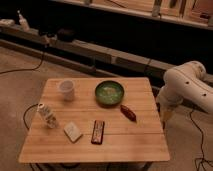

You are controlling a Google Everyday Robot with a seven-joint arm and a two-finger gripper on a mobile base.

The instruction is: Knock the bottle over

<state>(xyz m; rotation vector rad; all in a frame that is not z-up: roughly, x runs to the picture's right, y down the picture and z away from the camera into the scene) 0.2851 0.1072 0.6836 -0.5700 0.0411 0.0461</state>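
The bottle (pixel 46 115) stands upright on the table (pixel 131 138), far left; the gripper (pixel 166 116) apparently hangs beside its right edge, grip unclear

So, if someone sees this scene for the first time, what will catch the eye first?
The big white robot arm at the right, its gripper hanging beside the right edge of the wooden table, draws the eye first. Next is the green bowl in the middle of the far side. The small clear bottle stands upright near the left edge, far from the gripper.
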